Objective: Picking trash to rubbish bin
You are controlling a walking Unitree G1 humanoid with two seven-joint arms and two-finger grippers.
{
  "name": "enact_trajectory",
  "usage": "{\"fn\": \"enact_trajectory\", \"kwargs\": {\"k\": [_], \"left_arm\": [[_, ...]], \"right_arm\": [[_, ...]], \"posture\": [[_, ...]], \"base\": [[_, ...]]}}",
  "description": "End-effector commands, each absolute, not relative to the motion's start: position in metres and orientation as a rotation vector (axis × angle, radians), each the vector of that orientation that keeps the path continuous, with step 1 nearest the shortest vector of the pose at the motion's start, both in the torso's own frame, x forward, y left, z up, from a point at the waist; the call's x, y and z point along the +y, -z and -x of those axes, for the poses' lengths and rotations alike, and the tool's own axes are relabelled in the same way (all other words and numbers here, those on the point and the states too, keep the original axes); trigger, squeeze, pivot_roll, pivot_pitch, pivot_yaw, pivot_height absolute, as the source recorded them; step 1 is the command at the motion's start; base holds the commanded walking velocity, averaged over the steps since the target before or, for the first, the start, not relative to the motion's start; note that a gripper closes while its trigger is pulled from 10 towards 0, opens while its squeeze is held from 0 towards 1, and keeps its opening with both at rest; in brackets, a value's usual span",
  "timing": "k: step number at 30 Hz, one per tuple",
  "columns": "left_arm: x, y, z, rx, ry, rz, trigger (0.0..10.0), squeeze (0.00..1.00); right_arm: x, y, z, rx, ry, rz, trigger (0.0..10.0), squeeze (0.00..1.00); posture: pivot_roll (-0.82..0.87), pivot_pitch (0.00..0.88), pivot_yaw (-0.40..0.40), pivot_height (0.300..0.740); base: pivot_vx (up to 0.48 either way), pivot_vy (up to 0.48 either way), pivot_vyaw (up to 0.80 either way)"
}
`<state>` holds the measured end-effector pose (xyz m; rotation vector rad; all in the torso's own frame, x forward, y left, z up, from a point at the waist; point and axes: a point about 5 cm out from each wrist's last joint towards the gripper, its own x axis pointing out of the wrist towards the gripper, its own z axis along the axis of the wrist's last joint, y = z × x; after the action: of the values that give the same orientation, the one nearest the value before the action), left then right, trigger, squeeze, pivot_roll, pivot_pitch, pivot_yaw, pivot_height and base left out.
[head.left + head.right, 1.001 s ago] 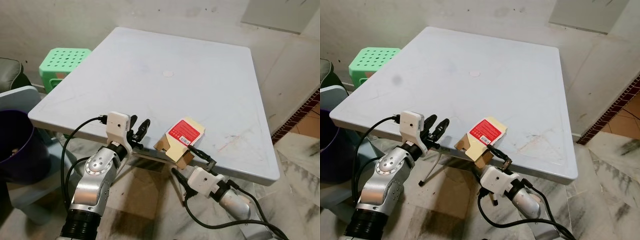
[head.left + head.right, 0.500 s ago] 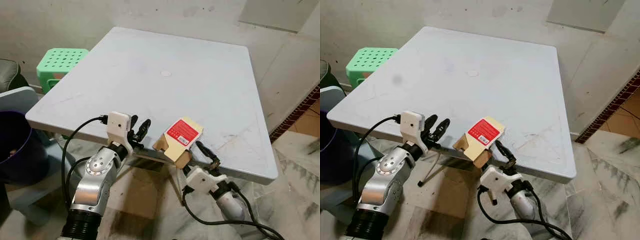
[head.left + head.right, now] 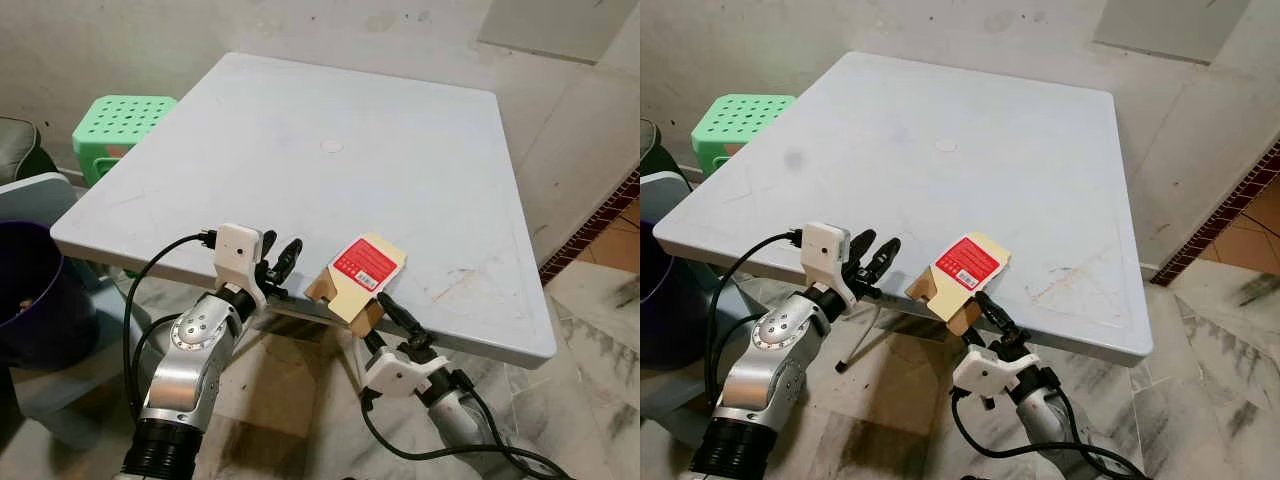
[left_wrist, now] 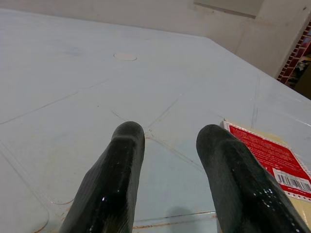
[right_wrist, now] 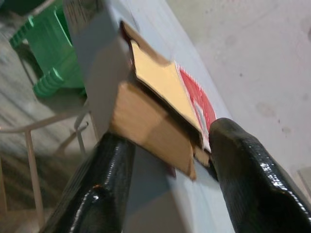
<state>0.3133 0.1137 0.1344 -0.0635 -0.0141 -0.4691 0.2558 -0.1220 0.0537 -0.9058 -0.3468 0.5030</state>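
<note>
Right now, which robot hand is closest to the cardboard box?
The right gripper. Its open black fingers reach around the cardboard box hanging over the table edge. The left gripper waits beside it, a gap away, holding nothing.

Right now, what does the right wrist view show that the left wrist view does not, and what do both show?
The right wrist view shows the brown underside of the cardboard box hanging over the table edge, between the open right claw, and a green stool below. The left wrist view shows the round cap in the table top and the box's barcode, beyond the open left claw. Both show the box's red label and the table.
</note>
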Motion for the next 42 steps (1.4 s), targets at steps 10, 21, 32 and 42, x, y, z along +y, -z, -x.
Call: {"fn": "enact_trajectory", "kwargs": {"k": [10,21,32,42], "left_arm": [[0.111,-0.134,-0.314,-0.006,0.48,0.045,10.0,0.0],[0.111,-0.133,-0.314,-0.008,0.479,0.043,10.0,0.0],[0.107,-0.133,-0.316,-0.013,0.507,0.017,10.0,0.0],[0.107,-0.135,-0.319,-0.026,0.505,0.005,10.0,0.0]], "right_arm": [[-0.119,-0.05,-0.253,-0.383,-0.549,0.914,0.0,0.0],[-0.119,-0.053,-0.254,-0.43,-0.53,0.871,0.0,0.0],[-0.127,-0.072,-0.259,-0.558,-0.396,0.769,0.0,0.0],[-0.151,-0.098,-0.292,-0.487,-0.055,0.599,10.0,0.0]], "posture": [[-0.05,0.129,-0.056,0.74],[-0.05,0.12,-0.056,0.74],[-0.07,0.104,-0.043,0.74],[-0.07,0.096,-0.033,0.74]], "base": [[0.0,0.0,0.0],[0.0,0.0,0.0],[0.0,0.0,0.0],[0.0,0.0,0.0]]}}
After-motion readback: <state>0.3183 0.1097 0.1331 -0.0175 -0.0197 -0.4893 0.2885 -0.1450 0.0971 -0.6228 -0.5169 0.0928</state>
